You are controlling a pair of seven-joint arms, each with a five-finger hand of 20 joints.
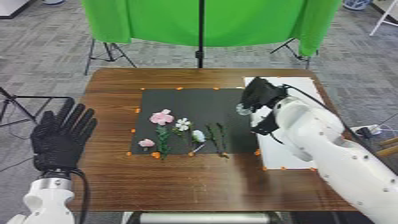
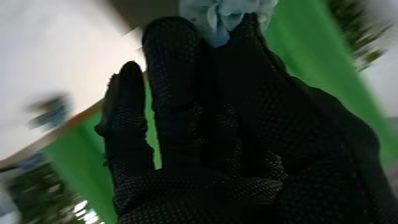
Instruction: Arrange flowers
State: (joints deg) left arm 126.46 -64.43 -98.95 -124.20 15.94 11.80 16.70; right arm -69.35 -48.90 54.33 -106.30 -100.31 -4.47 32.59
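Table (image 1: 160, 192): warm brown, streaky wood grain, pretty glossy tbh. Mat (image 1: 182, 97): charcoal, near black, with bright orange bits (image 1: 179, 88) dotting edges. Sheet (image 1: 286, 159): plain white, orange dabs too. Two flowers (image 1: 162, 117): soft pink. Another bloom (image 1: 183, 124): white. Stems (image 1: 163, 137): deep green. Petals (image 2: 228, 15) in wrist view: pale icy blue, kinda translucent. Left hand (image 1: 60, 137) and right hand (image 1: 262, 95): black, latter's glove showing fine mesh texture up close. Arms (image 1: 320, 135): white. Backdrop (image 1: 258, 25): super vivid green, solid. Floor (image 1: 44, 45): mottled grey.
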